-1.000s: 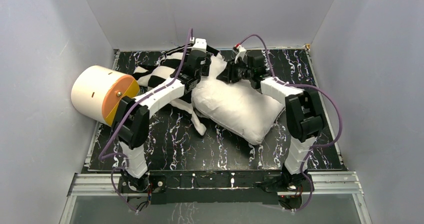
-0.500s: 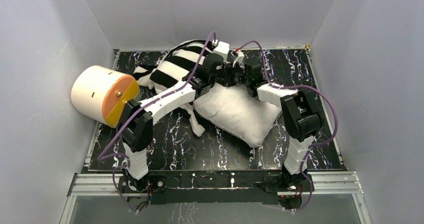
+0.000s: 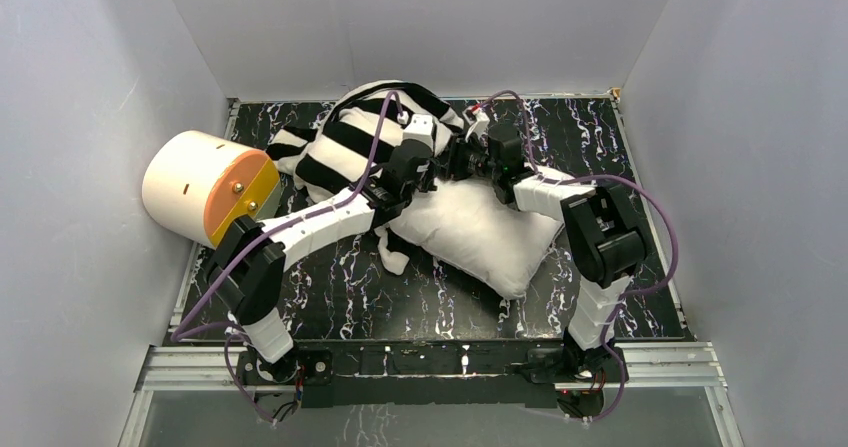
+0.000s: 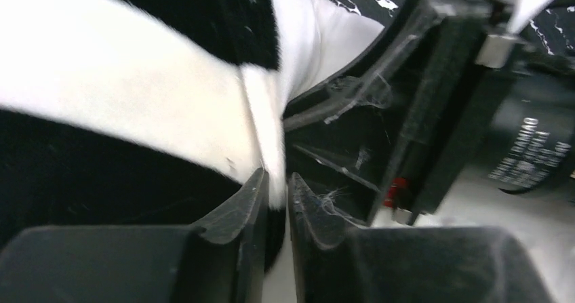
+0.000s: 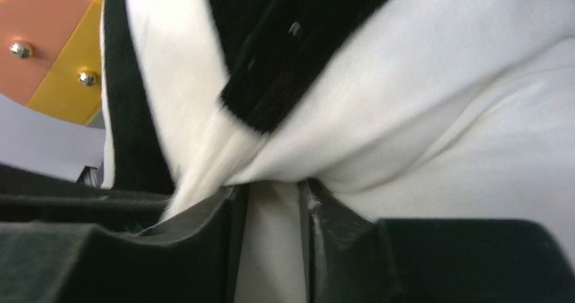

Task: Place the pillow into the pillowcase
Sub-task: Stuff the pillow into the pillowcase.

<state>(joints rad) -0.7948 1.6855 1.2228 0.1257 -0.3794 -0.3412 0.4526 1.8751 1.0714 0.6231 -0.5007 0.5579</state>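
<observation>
The only writing I see is white print on a black housing (image 4: pixel 532 155) in the left wrist view, too blurred to read. Both arms reach far forward, wrists nearly meeting. The right gripper is partly open at the white pillow, and the left gripper (image 4: pixel 276 193) pinches the striped pillowcase (image 3: pixel 345 137), bunched over the far end of the pillow (image 3: pixel 480 232).

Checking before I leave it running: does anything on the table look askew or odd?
The pillowcase is bunched in a heap at the far end of the pillow, not drawn over it. The pillow lies diagonally, and a loose flap trails by its left edge.
</observation>
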